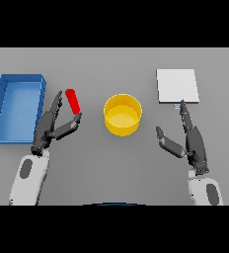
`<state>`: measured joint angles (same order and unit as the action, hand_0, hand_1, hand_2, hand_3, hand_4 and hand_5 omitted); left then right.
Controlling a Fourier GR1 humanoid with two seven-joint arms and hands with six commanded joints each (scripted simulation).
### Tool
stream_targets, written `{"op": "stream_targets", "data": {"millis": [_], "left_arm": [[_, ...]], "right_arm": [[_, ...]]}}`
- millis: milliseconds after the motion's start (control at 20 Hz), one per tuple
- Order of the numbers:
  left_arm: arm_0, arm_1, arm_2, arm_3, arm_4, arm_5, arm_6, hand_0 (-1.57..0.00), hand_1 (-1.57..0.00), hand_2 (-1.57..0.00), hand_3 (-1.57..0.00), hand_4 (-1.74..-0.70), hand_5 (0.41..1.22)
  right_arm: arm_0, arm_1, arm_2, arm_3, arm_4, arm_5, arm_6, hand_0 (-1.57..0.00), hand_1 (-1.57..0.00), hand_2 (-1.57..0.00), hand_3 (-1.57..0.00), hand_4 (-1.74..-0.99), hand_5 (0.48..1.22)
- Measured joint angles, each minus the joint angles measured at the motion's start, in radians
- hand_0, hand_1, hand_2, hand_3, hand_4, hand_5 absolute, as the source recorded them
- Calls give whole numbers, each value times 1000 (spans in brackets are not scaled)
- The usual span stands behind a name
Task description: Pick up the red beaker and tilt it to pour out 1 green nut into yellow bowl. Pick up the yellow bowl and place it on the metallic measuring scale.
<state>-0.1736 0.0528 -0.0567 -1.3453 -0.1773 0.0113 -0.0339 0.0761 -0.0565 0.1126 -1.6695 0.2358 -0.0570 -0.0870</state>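
The red beaker (73, 101) stands on the grey table left of centre, leaning slightly. My left hand (50, 126) is right beside it, fingers straight along its left side and thumb reaching toward its base; the hand is open and does not close round it. The yellow bowl (122, 114) sits in the middle of the table, upright; I see no nut inside. The metallic measuring scale (177, 86) is a flat pale square at the back right. My right hand (190, 141) lies open below the scale, fingertips near its front edge.
A blue rectangular bin (3, 111) stands at the far left, close behind my left arm.
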Motion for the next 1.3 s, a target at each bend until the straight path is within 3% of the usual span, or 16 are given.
{"op": "stream_targets", "data": {"millis": [200, 300, 600, 1050, 1100, 1150, 1200, 1300], "left_arm": [[-96, 7, 34, 121, 0, 11, -19, 1, 1, 1, 1, -1276, 680], [-134, -5, 35, 164, -7, 20, -21, 1, 1, 1, 1, -1287, 685], [-247, -8, 60, 324, -19, 33, -54, 1, 1, 1, 1, -1290, 684], [-344, -18, 103, 451, 10, 21, -123, 1, 1, 0, 1, -1348, 704], [-357, -21, 116, 470, 20, 22, -130, 1, -26, -67, -31, -1378, 724], [-370, -29, 128, 482, 30, 30, -145, -119, -146, -182, -124, -1410, 750], [-378, -42, 140, 501, 39, 44, -151, -285, -328, -364, -292, -1449, 783], [-392, -40, 164, 527, 50, 59, -147, -662, -699, -733, -724, -1500, 941]], "right_arm": [[10, -4, 3, 2, 12, -5, -23, 1, 1, 1, 1, -1267, 635], [0, -3, -4, -3, 9, -11, 5, 1, 1, 1, 1, -1269, 638], [8, 1, 9, -20, 18, -9, -3, 1, 1, 1, 1, -1269, 643], [5, -11, -15, -14, -8, -2, 20, 1, 1, 1, 1, -1261, 641], [9, -11, -12, -11, -1, -4, 8, 1, 1, 1, 1, -1259, 642], [22, -13, -7, -25, 0, 0, -9, 1, 1, 1, 1, -1260, 642], [19, -3, -3, -22, 2, -4, 3, 1, 1, 1, 1, -1258, 644], [3, -9, -9, -9, 8, -9, 18, 1, 1, 1, 1, -1255, 644]]}}
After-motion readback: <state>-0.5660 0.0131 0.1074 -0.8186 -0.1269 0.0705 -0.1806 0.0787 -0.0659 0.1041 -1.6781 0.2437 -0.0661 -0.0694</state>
